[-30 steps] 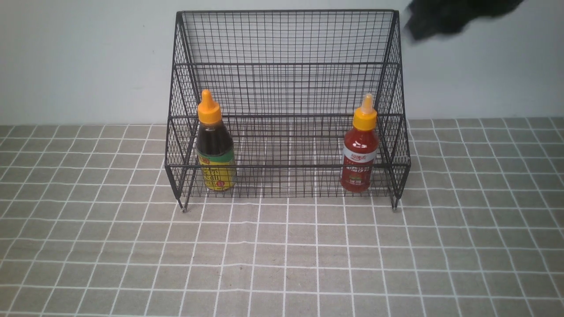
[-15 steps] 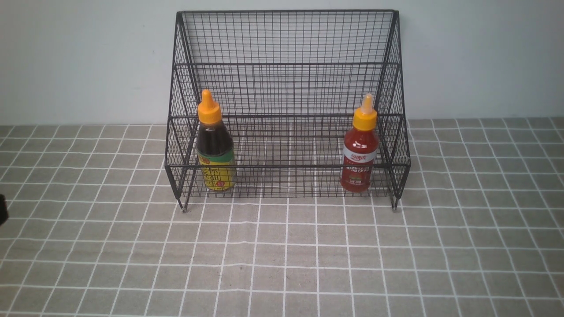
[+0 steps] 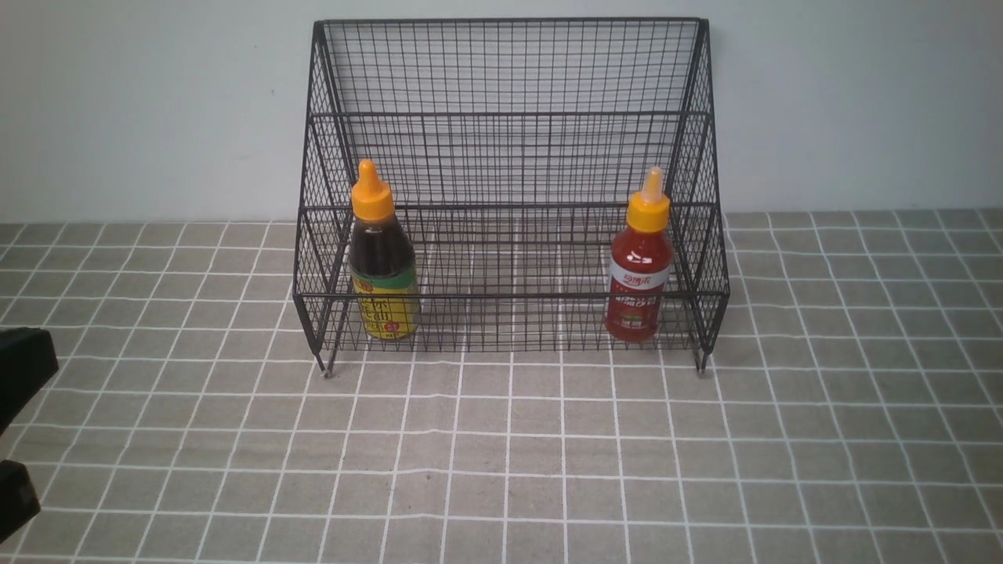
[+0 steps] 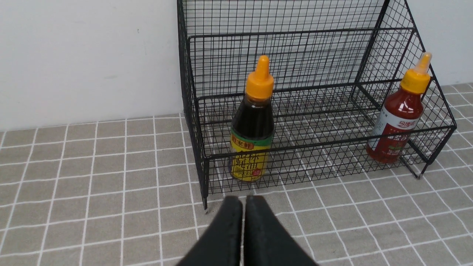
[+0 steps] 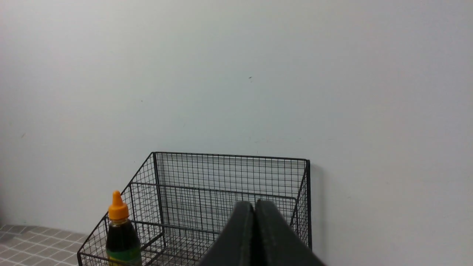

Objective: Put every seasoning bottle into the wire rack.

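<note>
Left wrist view puts the dark brown bottle (image 4: 253, 140) well ahead of the left gripper (image 4: 243, 201), standing upright inside the lowest front tier of the wire rack (image 4: 314, 143). The red bottle (image 4: 397, 118) stands upright in the same tier, well apart from this gripper, at the rack's end toward the robot's right. The left gripper's two black fingers are pressed together with nothing between them, high above the checked cloth (image 4: 111, 166) and well away from the rack's front.

In the right wrist view the right gripper (image 5: 254, 205) is likewise closed and empty, raised well clear of the rack and facing the pale wall (image 5: 258, 74). Only the dark bottle shows there; the red one is out of sight.

Front view shows both bottles and only a black piece of the left arm (image 3: 19, 364) at its edge.
</note>
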